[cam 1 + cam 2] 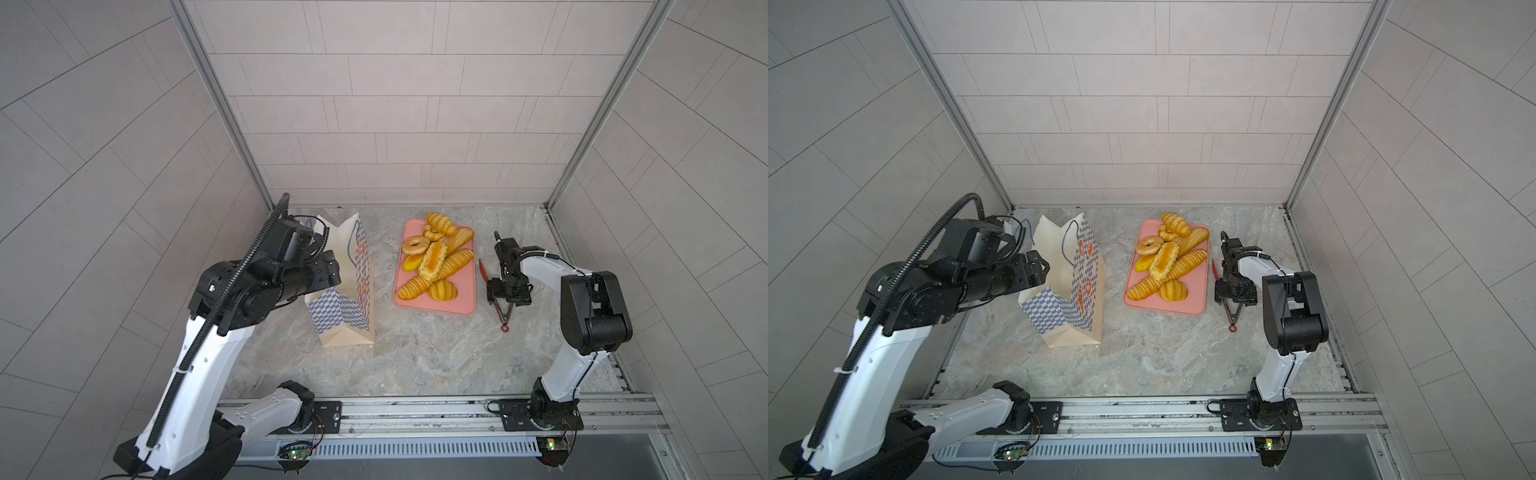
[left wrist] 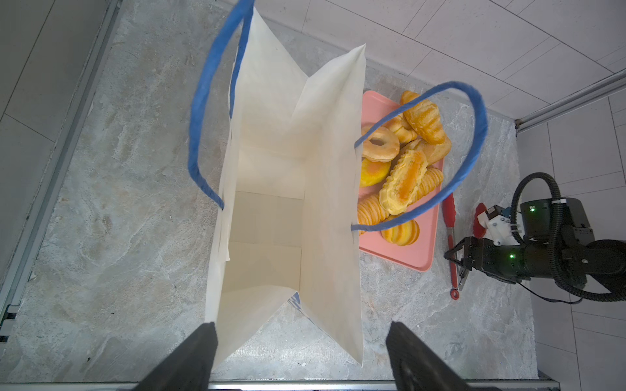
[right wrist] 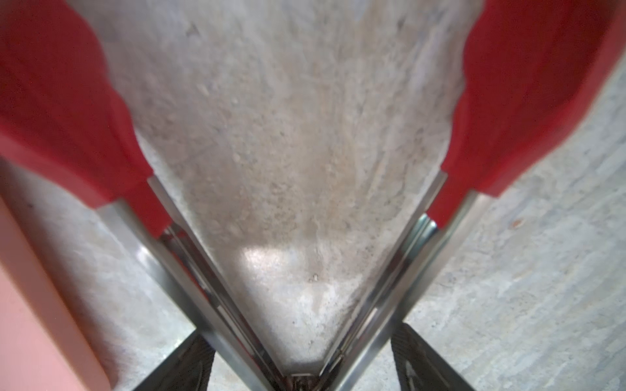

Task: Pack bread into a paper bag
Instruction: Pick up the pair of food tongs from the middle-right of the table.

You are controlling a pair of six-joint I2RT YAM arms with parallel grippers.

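Overhead, in both top views, the paper bag (image 1: 345,307) (image 1: 1059,311) is standing upright and open on the marble table (image 1: 415,357). The left gripper (image 1: 332,270) (image 1: 1040,268) is hovering at the bag's rim on that arm's side. The bread (image 1: 434,259) (image 1: 1167,259) is lying heaped on the pink tray (image 1: 457,305), apart from the bag. The right gripper (image 1: 505,297) (image 1: 1233,293) is reaching down over the red tongs (image 1: 505,316) (image 1: 1232,316) just beside the tray.

From the left wrist, the left gripper (image 2: 301,326) is spreading its jaws wide on either side of the bag's (image 2: 271,220) end without pinching it, and the bag is showing its cream floor.

From the right wrist, the right gripper (image 3: 303,331) is straddling the tongs' (image 3: 389,291) splayed steel arms. Its fingers (image 3: 183,365) are sitting just outside those arms; whether they are pressing cannot be told.
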